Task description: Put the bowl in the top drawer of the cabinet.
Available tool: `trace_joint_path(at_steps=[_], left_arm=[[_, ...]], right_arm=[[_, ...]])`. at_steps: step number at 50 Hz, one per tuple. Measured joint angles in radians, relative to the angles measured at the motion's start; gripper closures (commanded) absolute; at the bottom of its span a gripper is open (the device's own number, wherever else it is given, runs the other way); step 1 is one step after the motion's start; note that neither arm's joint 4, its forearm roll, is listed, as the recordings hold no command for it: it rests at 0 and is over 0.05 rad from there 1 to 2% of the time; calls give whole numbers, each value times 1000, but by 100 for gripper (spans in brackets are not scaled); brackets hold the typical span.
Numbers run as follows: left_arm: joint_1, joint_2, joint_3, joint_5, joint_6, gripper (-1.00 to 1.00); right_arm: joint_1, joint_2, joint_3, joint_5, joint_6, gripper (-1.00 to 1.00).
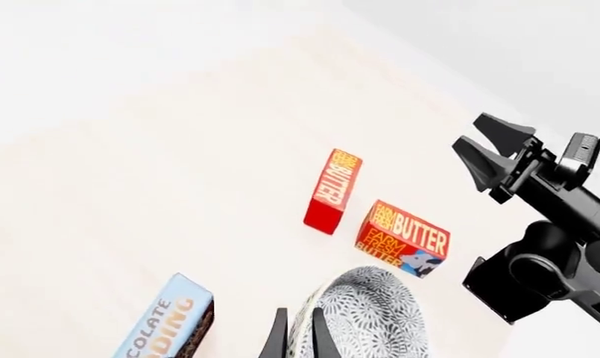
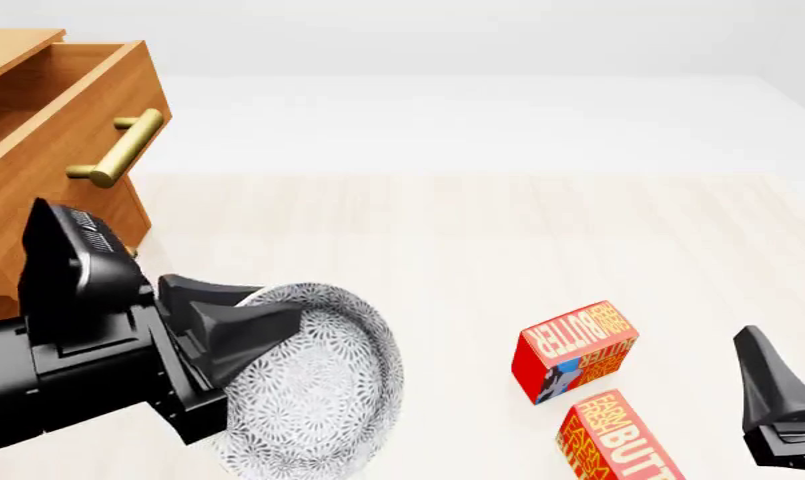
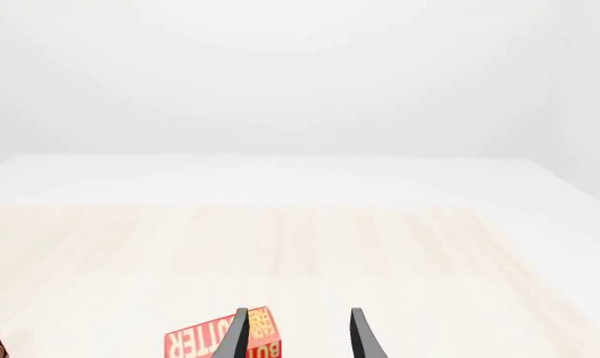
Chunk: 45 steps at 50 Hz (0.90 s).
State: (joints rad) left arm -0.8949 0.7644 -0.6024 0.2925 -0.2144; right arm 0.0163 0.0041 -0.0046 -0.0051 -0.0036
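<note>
Left gripper [image 2: 249,335] is pinching the rim of the stiff, slippery-looking lacy white-grey round bowl [image 2: 315,395]; right gripper [image 3: 297,335] is gaping empty.

A simulated tabletop scene; pale wood table [image 2: 509,230], blank white surround, wooden cabinet [image 2: 29,150], butter boxes [image 2: 576,350].

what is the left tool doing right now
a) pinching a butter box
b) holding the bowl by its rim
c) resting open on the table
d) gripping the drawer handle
b: in the front view the left tool is clamped on the rim of the bowl, which is tilted on edge, and the left wrist view shows its fingers either side of that rim.
</note>
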Motion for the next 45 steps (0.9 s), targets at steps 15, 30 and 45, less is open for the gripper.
trace_joint_path(at_steps=[15, 30, 45], left_arm=[[78, -38, -86, 37, 7, 100], [178, -61, -173, 57, 11, 100], [272, -58, -269, 94, 22, 100]], right_arm=[[3, 0, 0, -1, 0, -100], [5, -1, 0, -1, 0, -100], [7, -1, 0, -2, 0, -100]])
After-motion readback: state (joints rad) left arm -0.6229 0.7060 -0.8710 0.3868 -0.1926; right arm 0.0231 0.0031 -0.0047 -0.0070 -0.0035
